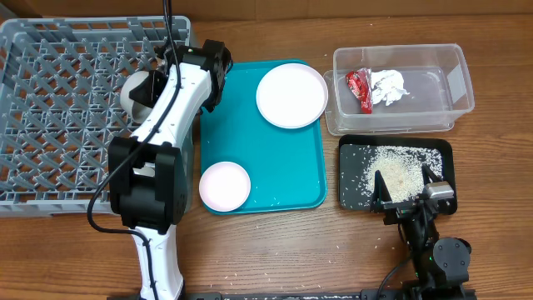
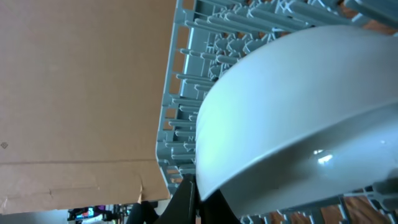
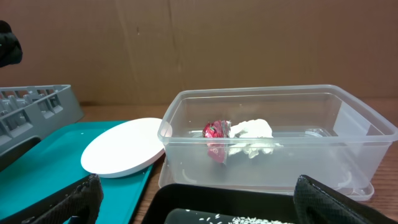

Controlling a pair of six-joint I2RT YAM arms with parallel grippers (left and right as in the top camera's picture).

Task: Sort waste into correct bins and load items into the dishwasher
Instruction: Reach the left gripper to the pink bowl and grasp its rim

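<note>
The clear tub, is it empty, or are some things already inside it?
Not empty. A red wrapper and a white tissue lie side by side inside the clear tub.

The table (image 1: 275, 250) is viewed straight down from overhead. A white bowl (image 2: 298, 112) is framed very closely by the left wrist. The clear tub (image 3: 311, 158), shared with overhead, is viewed level from the right wrist.

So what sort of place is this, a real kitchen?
Probably a robot test bench staged as a kitchen: a wooden table backed by plain cardboard, with a grey dish rack standing in for a dishwasher.
</note>
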